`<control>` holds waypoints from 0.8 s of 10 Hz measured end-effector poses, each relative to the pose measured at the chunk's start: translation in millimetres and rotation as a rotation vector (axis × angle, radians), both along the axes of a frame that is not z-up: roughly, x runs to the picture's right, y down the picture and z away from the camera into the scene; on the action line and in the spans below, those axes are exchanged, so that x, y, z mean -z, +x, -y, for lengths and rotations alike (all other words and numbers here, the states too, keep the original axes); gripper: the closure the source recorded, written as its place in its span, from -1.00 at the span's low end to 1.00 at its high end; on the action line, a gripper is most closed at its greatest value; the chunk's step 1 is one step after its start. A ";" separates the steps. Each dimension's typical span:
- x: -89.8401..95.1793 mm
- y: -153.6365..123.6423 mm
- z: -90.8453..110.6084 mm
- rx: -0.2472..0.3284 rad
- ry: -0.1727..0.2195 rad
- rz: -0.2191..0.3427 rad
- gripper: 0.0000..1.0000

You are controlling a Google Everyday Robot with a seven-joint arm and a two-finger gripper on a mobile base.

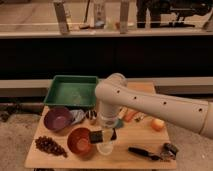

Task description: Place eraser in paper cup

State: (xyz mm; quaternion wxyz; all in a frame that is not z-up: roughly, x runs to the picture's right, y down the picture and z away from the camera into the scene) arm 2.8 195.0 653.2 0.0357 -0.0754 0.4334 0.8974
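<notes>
Step in hand, by judgement: the drop-off, with release under way. Hand (104, 134) at the end of the down-pointing arm, low over the front of the surface (150, 139) and directly above the cup (105, 148). Cup upright, mouth up, just beside the orange bowl (79, 141).

Eraser (96, 136) up at the hand's tip, off the surface, just over the cup's left rim as seen in the view, between bowl and hand centre. Not inside the cup. Cannot tell whether the hand is pinching it or has loosened.

Next move, as judged:
- Finish opening the hand.

Little slack to work with, the block looking about as wide as the cup. A skewed drop is likely to catch on the rim, bridge the mouth, or tip so light a cup toward the bowl.

Long axis seemingly across the view, left to right and near level, though the block looks close to square from here, so not certain. Broad dark face toward the camera, one end pointing at the bowl, the other at the hand's middle. Lying level like this, more likely to rest across the rim than to slide in, so a tilt to end-first may be needed.
</notes>
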 end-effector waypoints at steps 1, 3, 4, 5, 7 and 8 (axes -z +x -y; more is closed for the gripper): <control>-1.8 -2.9 -1.4 0.006 0.008 0.009 -0.21; -4.0 -4.9 -3.1 0.013 0.015 0.014 -0.56; -4.8 -5.6 -3.1 0.014 0.018 0.015 -0.60; -4.8 -6.1 -3.1 0.014 0.019 0.016 -0.60; -4.8 -6.1 -2.4 0.015 0.023 0.016 -0.60; -4.7 -6.2 -2.2 0.015 0.024 0.016 -0.60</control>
